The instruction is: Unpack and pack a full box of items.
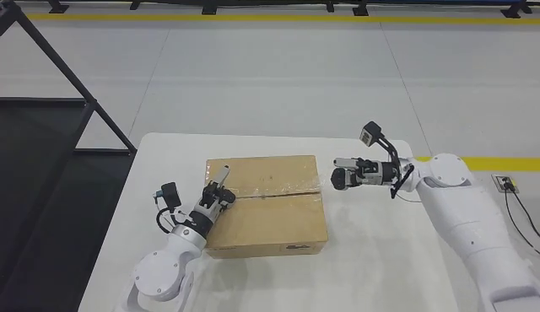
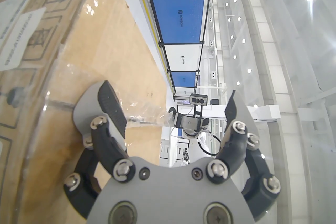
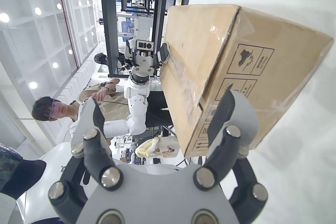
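**Mia:** Where is the box?

**Tom:** The box [image 1: 266, 204] sits shut, about in the middle of the worktop [image 1: 371, 253]. Clear tape [image 1: 278, 194] runs along its top seam.

**Mia:** Is it heavy?

**Tom:** I think so, if it is full. The cardboard looks stiff, but the flaps can bend. The tape looks slippery. I would grab a tape end or a flap edge by the seam.

**Mia:** And the fingers?

**Tom:** The left fingers [image 2: 111, 104] are spread apart at the box end facing the worktop's left edge. One pad is on the tape or just above it, I cannot tell which. The right fingers [image 3: 225, 114] are spread too and hold nothing. They are just beside the box end facing the right edge.

**Mia:** What is hidden?

**Tom:** Everything inside the box. The see-through tape is hard to follow. The worktop's near edge is cut off.
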Available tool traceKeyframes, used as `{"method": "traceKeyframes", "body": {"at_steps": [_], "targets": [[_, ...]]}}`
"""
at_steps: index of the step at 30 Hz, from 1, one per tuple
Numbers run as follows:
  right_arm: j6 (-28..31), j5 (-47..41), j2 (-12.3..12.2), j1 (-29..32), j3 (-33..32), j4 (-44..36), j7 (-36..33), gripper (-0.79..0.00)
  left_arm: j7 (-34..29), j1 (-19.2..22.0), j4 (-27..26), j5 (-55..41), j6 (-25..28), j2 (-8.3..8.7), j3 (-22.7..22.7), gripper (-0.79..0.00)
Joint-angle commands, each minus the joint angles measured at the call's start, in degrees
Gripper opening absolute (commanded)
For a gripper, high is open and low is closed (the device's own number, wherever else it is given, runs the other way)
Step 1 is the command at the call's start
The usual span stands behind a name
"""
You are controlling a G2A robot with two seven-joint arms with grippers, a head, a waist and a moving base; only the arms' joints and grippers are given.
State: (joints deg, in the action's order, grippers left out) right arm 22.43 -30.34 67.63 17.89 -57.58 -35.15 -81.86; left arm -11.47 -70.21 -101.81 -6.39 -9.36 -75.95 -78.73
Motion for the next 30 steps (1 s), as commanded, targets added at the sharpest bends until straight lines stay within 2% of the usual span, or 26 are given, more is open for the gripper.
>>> {"method": "traceKeyframes", "body": {"at_steps": [1,7,8,9,10,12,15,18,20,30], "targets": [[-0.37,0.19,-0.35,0.41,-0.42,-1.11,-0.36,0.000,-0.03,0.01,-0.01,-0.09,0.01,-0.01,0.03,0.000],[-1.16,1.17,-0.99,1.59,-0.87,-3.58,-1.04,0.000,0.01,-0.03,0.00,-0.28,0.24,-0.02,-0.01,0.000],[-1.33,1.27,-1.02,1.64,-0.88,-3.69,-0.98,-0.083,-0.01,-0.03,0.01,-0.29,0.25,-0.01,-0.02,0.000],[-1.51,1.33,-1.04,1.69,-0.89,-3.81,-1.02,-0.265,-0.09,-0.03,0.01,-0.39,0.28,-0.01,-0.03,0.000],[-1.69,1.49,-1.07,1.71,-0.89,-3.86,-1.04,-0.413,-0.13,-0.02,0.03,-0.41,0.29,-0.01,-0.06,0.000],[-2.71,2.49,-1.15,1.60,-0.71,-3.92,-0.72,-0.539,-0.17,-0.02,0.05,-0.42,0.31,0.00,-0.10,0.000],[-4.99,4.49,-1.16,1.41,0.01,-4.21,-0.07,-0.634,-0.36,0.00,0.06,-0.34,0.31,0.02,-0.13,0.000],[-6.57,5.49,-0.90,1.66,0.91,-5.34,0.87,-0.665,-0.39,0.02,0.07,-0.34,0.35,0.03,-0.17,0.000],[-7.07,5.99,-0.78,1.69,1.34,-5.81,1.13,-0.770,-0.49,0.00,0.15,-0.42,0.53,0.04,-0.21,0.000],[-7.70,7.71,-1.09,2.07,1.23,-7.64,1.89,-0.785,-0.94,0.17,0.47,-0.59,0.70,0.09,-0.42,0.000]]}}
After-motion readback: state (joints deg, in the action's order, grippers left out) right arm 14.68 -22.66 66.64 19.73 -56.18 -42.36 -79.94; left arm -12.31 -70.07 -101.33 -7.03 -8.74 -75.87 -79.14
